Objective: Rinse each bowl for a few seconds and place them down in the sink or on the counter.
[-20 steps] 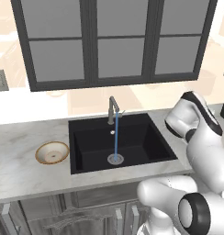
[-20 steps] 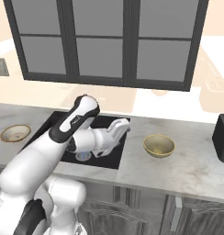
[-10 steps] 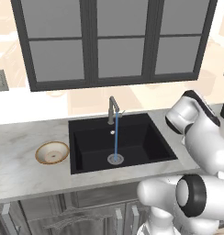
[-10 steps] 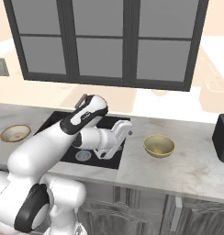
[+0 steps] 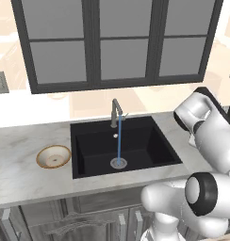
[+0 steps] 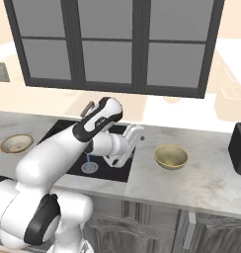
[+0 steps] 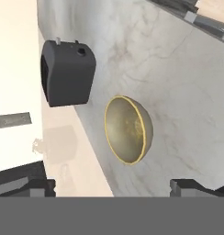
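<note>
Two bowls counted, both on the counter (image 5: 22, 181) and well apart, one at each side of the sink (image 5: 93, 160). Left of the basin: shallow bowl (image 5: 53, 156), round, tan-orange rim, cream inside, upright. Right of the basin: deeper bowl (image 6: 171, 156), olive-yellow with a dull metallic sheen, upright, seen rolled sideways in the hand view (image 7: 127, 130). One sink: matte black, rectangular, round silver drain (image 5: 118, 163) at the bottom. One grey metal faucet (image 5: 116, 112) at the back edge, thin blue stream (image 5: 119, 141) falling straight onto the drain. One dark boxy appliance (image 6: 239, 148) at the far right of the worktop, near the deeper bowl but apart from it. Counter: light grey-white marbled stone, smooth, over grey panelled cabinets (image 6: 157, 225). Wall cream-coloured; one large dark-framed window (image 5: 117, 42) with grey panes above the sink. One gripper (image 6: 123, 149), hanging over the right edge of the basin, facing the deeper bowl; jaws spread wide, nothing between them, no contact with either bowl.
</note>
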You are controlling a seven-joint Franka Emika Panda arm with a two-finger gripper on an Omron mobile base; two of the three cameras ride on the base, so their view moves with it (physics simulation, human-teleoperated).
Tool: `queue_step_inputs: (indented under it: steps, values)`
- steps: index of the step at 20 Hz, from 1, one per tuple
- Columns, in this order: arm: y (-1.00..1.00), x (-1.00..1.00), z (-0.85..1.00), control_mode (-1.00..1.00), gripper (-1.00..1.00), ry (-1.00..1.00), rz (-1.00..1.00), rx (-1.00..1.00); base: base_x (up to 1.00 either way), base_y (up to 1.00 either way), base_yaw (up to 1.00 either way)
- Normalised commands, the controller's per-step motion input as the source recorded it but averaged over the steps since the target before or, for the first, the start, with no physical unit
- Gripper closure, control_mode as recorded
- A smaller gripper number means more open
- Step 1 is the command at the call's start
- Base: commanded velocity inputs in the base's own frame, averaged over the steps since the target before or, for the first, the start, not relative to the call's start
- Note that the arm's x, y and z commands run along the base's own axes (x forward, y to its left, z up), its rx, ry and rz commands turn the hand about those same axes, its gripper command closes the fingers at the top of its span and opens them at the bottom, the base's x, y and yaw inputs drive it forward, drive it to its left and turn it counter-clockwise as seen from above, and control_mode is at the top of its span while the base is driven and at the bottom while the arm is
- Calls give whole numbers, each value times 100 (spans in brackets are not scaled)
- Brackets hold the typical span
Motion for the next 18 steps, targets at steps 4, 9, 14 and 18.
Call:
queue_step_inputs:
  steps: [4, 9, 14, 18]
  values:
    - [-4, 0, 13, -100, -100, 3, -3, 0, 0, 0, 0]
    - [-2, 1, 8, -100, -100, 10, -6, 0, 0, 0, 0]
    - [0, 0, 8, -100, -100, 16, -10, 0, 0, 0, 0]
    - [-1, 0, 9, -100, -100, 21, -12, 0, 0, 0, 0]
